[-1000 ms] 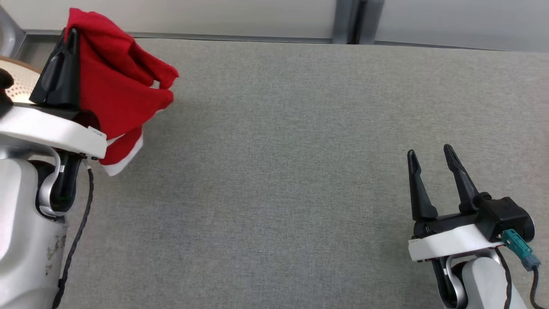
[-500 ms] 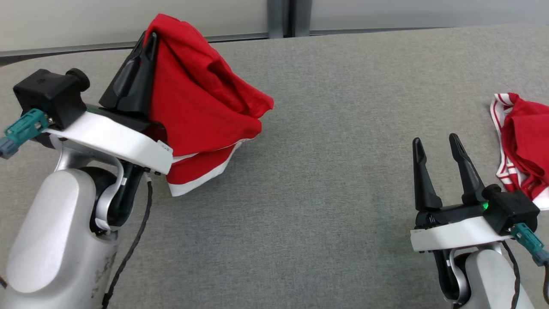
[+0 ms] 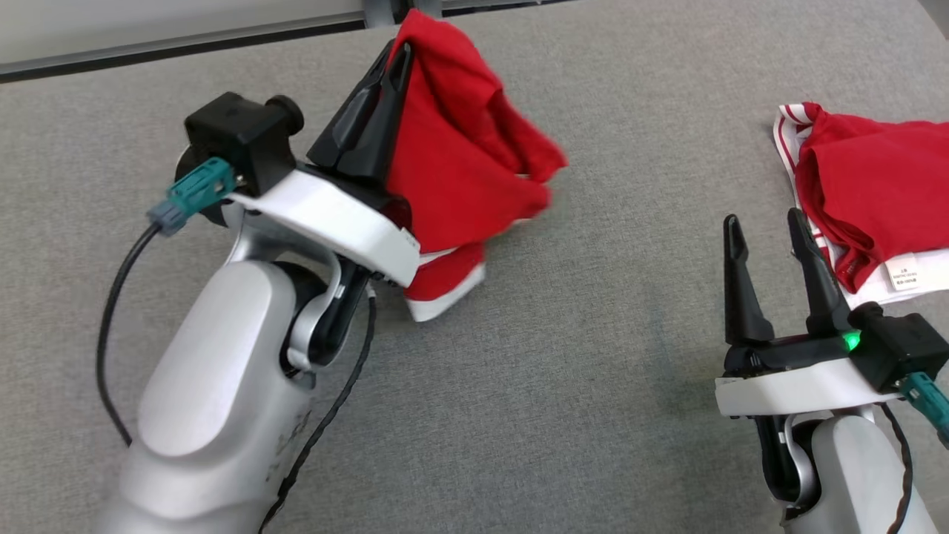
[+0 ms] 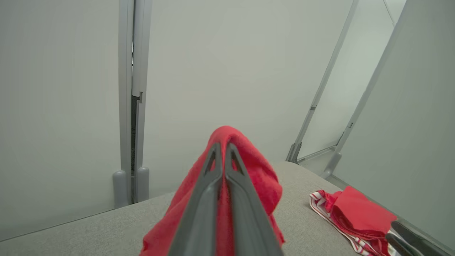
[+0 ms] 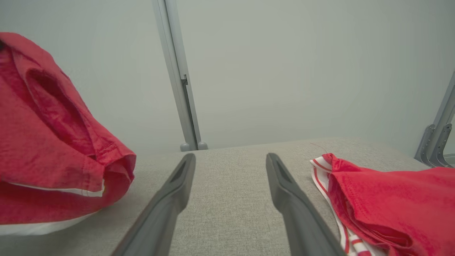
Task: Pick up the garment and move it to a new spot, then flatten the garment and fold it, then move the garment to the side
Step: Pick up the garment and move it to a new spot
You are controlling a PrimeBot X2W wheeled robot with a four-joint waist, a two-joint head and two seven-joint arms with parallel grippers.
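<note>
A red garment (image 3: 460,163) with a white hem hangs bunched from my left gripper (image 3: 397,55), which is shut on its top fold and holds it above the grey table. In the left wrist view the garment (image 4: 256,174) drapes over both sides of the closed fingers (image 4: 208,199). The right wrist view shows the same garment (image 5: 53,149) hanging at the left. My right gripper (image 3: 764,222) stands open over the table at the lower right, nothing between its fingers (image 5: 167,202).
A second red garment (image 3: 875,185) with white striped trim lies crumpled at the table's right side, just beyond my right gripper. The grey table (image 3: 593,356) stretches between the arms. Pale wall panels with a grey post (image 5: 177,74) stand behind the table.
The head camera has swung right, bringing the second garment into view. My left gripper still holds the red garment aloft, shut; the right gripper stays open.
</note>
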